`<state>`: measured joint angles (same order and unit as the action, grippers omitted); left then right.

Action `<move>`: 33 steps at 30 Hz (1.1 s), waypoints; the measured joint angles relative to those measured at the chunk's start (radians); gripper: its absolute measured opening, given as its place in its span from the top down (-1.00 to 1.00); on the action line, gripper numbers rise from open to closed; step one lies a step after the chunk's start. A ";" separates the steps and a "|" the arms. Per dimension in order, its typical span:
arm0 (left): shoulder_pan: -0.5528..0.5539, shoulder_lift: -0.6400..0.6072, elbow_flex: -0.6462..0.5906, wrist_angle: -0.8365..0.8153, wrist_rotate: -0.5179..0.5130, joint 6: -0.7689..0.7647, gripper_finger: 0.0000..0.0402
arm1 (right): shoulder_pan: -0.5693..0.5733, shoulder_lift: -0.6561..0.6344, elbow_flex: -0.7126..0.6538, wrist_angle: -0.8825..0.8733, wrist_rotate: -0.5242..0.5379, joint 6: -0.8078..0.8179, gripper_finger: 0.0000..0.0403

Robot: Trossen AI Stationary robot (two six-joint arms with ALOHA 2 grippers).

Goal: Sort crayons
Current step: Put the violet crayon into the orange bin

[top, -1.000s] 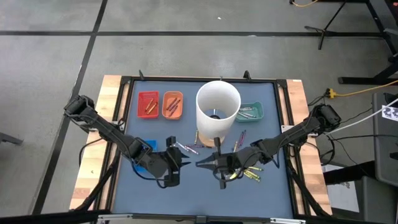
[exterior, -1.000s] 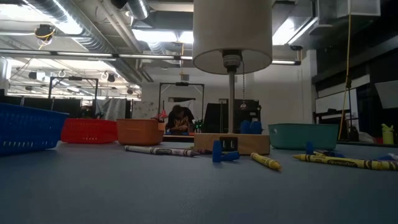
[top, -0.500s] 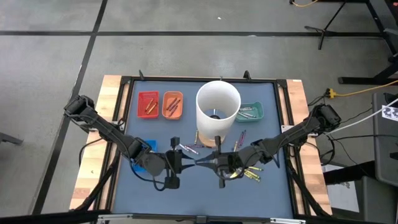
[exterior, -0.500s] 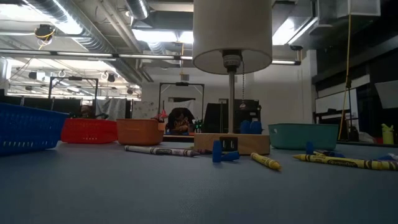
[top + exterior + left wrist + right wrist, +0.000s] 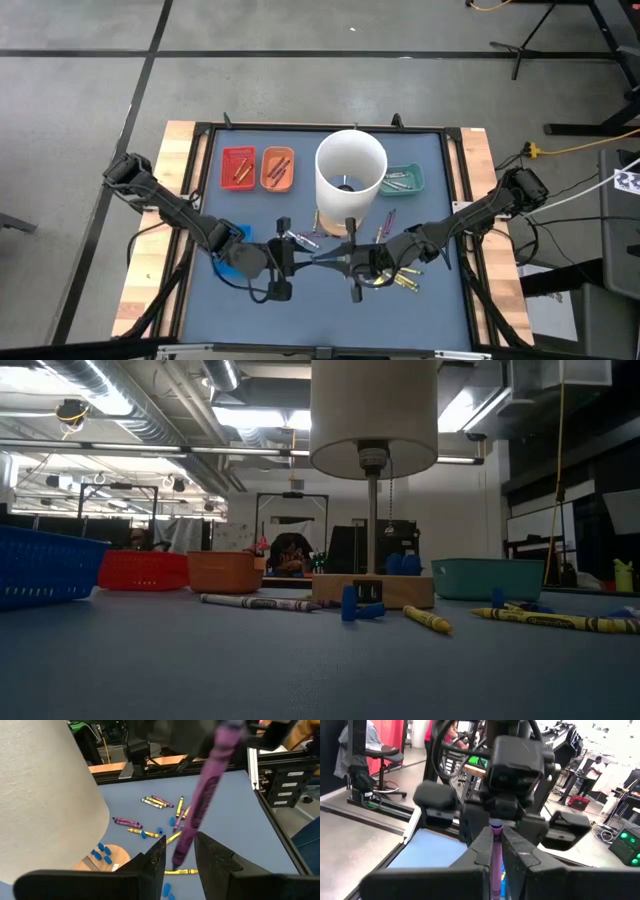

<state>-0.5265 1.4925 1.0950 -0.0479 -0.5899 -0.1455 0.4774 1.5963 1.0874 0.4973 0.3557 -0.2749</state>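
Note:
My right gripper [image 5: 338,262] is shut on a purple crayon [image 5: 202,802], held in the air over the middle of the blue mat. My left gripper [image 5: 287,262] faces it, open. In the left wrist view its fingers [image 5: 156,857] stand on either side of the crayon's free end [image 5: 178,859]; I cannot tell if they touch it. Loose crayons lie flat on the mat: yellow [image 5: 402,281], purple [image 5: 386,218] and grey [image 5: 300,238]. The low view shows yellow [image 5: 428,620] and grey [image 5: 250,601] crayons but no gripper. My right gripper pinches one end of the purple crayon [image 5: 495,826] between its two fingers. The fingers come nearly level from the table's right side and lie across the crayon. It hangs down below the fingertips, its lower end at my left gripper's fingers, clear of the mat.
A lamp with a tall white shade [image 5: 350,170] on a wooden base [image 5: 372,590] stands mid-table. Behind it are a red tray [image 5: 238,167], an orange tray [image 5: 277,168] and a teal tray [image 5: 402,180]. A blue tray [image 5: 236,258] sits under my left arm.
My left gripper has tipped upward and rolled a little, and its fingers now stand nearer my right gripper and the purple crayon's free end. My right gripper keeps the crayon in the same place.

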 joint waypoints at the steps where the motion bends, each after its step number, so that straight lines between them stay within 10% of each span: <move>1: 0.005 0.000 0.000 0.000 0.002 0.000 0.57 | 0.000 0.000 0.000 0.006 0.000 0.000 0.86; 33: 0.015 0.000 0.000 -0.007 0.008 0.001 0.94 | -0.001 0.000 0.000 -0.004 0.007 0.008 0.83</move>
<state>-0.5114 1.4925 1.0950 -0.0545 -0.5821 -0.1449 0.4763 1.5963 1.0874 0.4930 0.3630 -0.2672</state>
